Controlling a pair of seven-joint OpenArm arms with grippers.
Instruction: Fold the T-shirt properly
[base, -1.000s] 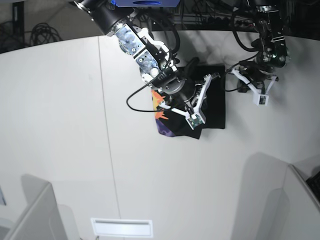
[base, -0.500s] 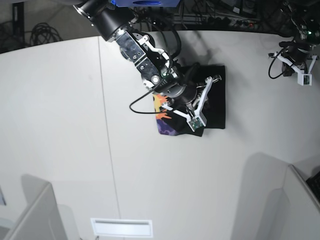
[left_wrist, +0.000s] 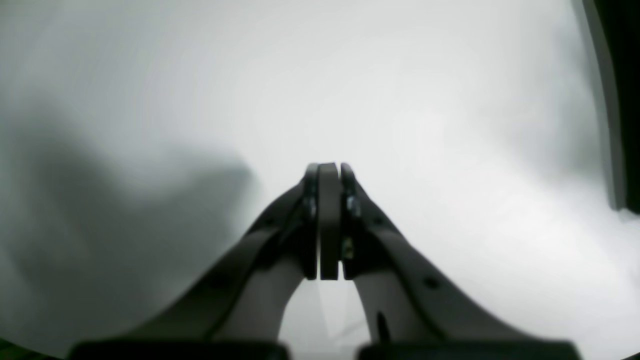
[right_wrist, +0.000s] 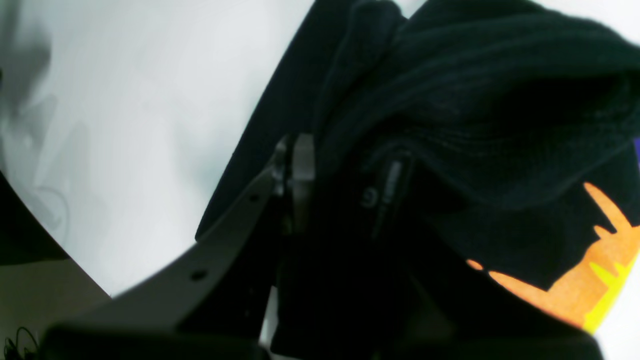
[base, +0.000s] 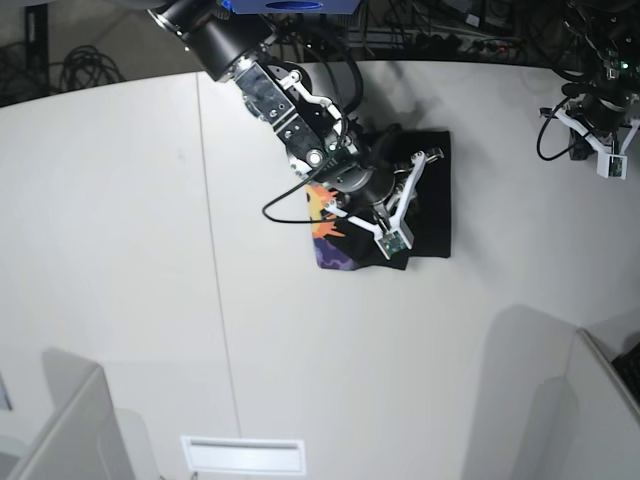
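Right end effector (base: 412, 200) clamping near-far T-shirt (base: 430, 205)

T-shirt (right_wrist: 450, 100): print cut by frame edge | right claw (right_wrist: 345, 165): far finger buried in cloth

In the left wrist view we see our left gripper (left_wrist: 329, 220) reaching up from six o'clock toward the centre of the frame, its two dark fingers (left_wrist: 311, 225) pressed flat together with nothing between them. Beneath and around it spreads the pale table (left_wrist: 400, 100), blurred and bare. A soft grey shadow (left_wrist: 115, 225) lies across the table toward nine o'clock. At three o'clock the black T-shirt's edge (left_wrist: 607, 125) runs down the frame.
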